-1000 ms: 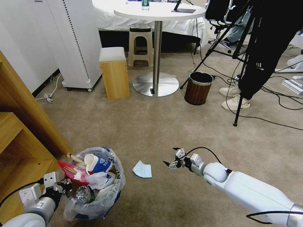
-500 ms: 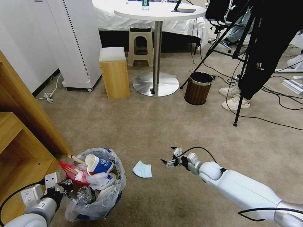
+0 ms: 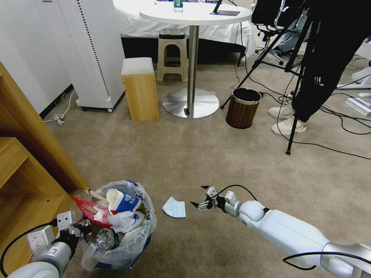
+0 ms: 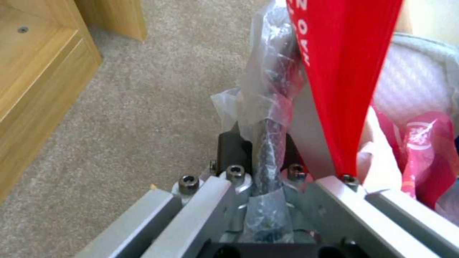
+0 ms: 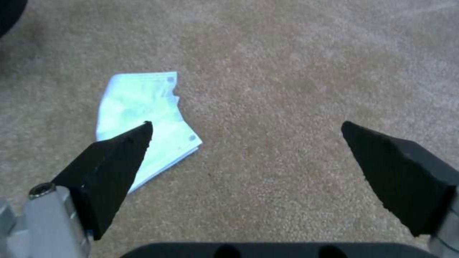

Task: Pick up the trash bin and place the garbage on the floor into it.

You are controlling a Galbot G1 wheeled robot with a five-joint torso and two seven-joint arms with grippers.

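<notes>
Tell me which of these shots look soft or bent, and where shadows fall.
Head view: wide-angle bend, the white cabinet leans, focus crisp. Left wrist view: the red wrapper and the trash bin rim are close and soft. Right wrist view: the right pincer fingertips blur, the pale blue face mask looks washed out, with a faint carpet shadow beyond it.

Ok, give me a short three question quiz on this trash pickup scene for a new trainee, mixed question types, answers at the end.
1. True or false: the right gripper has its fingers spread apart above the carpet.
2. Multiple choice: what is the left gripper clamped on? A) the brown wood-grain bin B) the rim of the trash bin C) the wooden shelf
3. Fill in: the litter lying on the carpet between the trash bin and the right gripper is a pale blue ____.

Key: 1 true; 2 B; 3 face mask.
</notes>
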